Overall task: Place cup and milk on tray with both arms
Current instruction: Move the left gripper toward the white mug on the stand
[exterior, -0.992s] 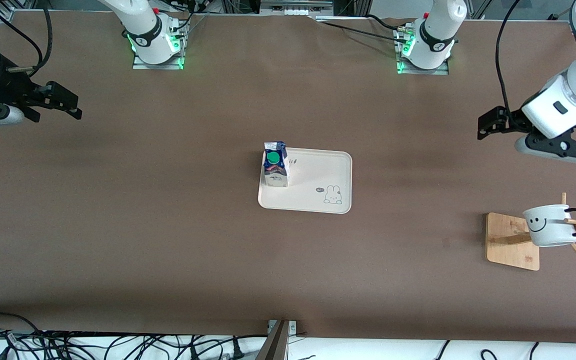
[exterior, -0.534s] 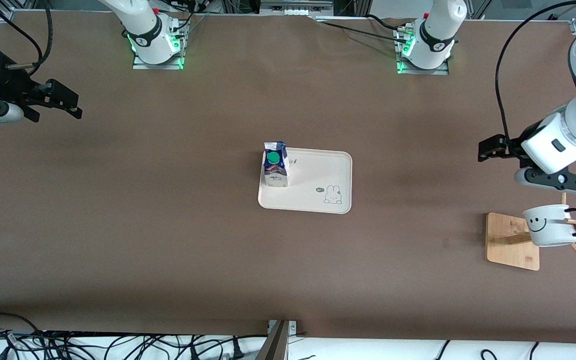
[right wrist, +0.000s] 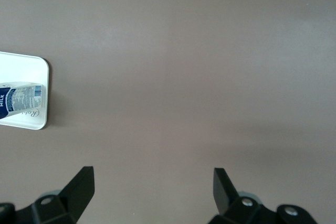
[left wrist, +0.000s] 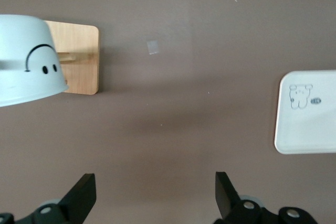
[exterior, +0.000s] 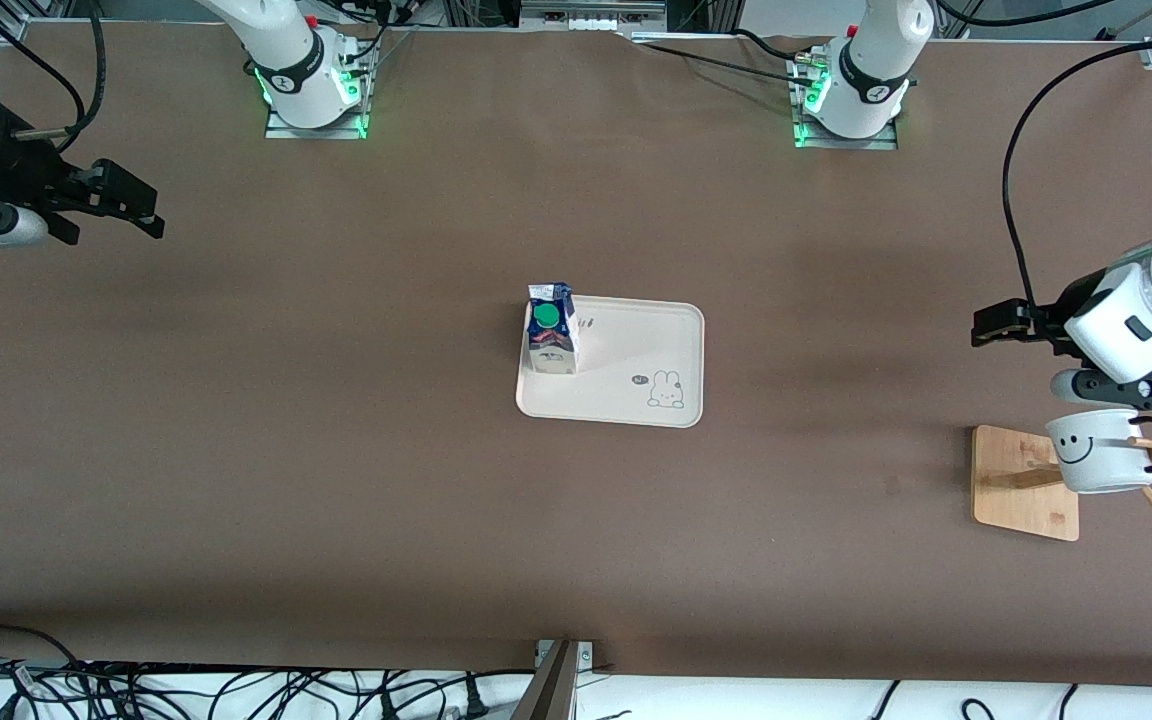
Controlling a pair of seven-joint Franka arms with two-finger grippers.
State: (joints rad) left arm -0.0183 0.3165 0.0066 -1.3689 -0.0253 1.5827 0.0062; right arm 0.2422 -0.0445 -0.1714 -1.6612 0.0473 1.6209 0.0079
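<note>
Brown table (exterior: 336, 450): milk (exterior: 550, 330) on tray (exterior: 636, 400); right gripper (exterior: 121, 205) waits wide; left gripper (left wrist: 152, 195), wide, over table beside racked cup (exterior: 1096, 450), must grasp it next.

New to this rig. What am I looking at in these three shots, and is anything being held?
Two robot arms are bolted to a brown table. The wide shot comes from a high camera facing them. The other two come from cameras on each arm's wrist, looking down past that arm's own fingers.

In the middle lies a cream tray with a milk carton standing on its corner toward the right arm's end. Toward the left arm's end, a smiley-face mug hangs on a wooden rack.

Nothing is held. The left hand is open, high over the table beside the mug. The right hand is open too, waiting over bare table at its own end.
</note>
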